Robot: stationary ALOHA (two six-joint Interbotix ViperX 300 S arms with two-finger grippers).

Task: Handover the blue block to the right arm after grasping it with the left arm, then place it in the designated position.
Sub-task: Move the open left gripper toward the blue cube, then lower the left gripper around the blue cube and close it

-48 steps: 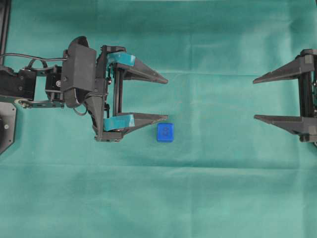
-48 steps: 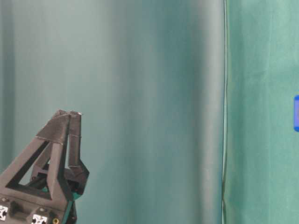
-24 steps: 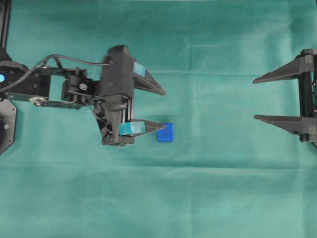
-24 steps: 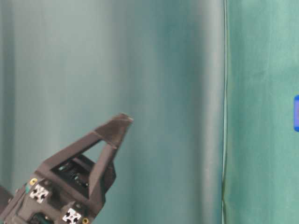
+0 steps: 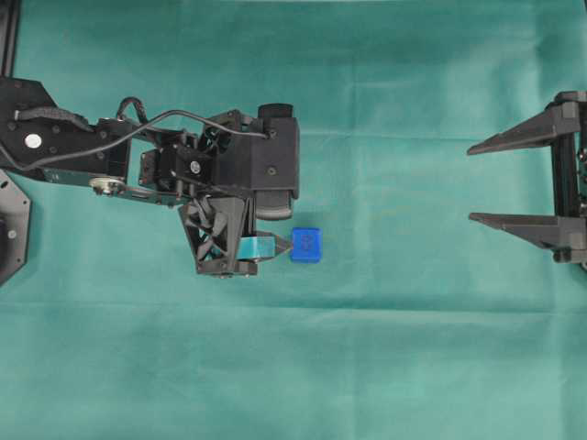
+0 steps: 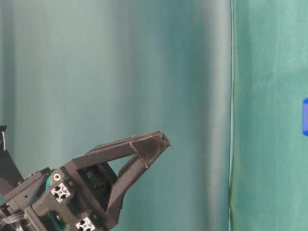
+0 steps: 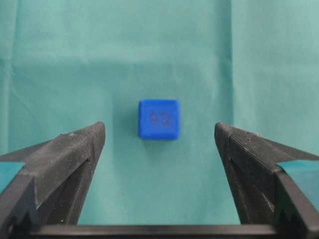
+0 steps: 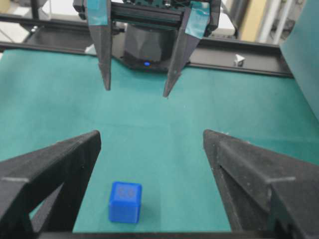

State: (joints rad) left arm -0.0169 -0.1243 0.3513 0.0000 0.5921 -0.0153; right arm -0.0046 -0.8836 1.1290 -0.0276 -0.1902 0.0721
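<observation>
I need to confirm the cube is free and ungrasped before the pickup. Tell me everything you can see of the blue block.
The blue block is a small bright blue cube with rounded edges, plastic-looking, with a faint embossed mark on its top face. It sits flat and upright on the green cloth. Nothing appears to touch it besides the cloth. In the left wrist view it lies between and beyond the fingertips of the open left gripper, which points down above it. It is well apart from the open right gripper.

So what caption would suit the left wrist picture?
Blue block on green cloth, framed between the open left tool's two fingers.
</observation>
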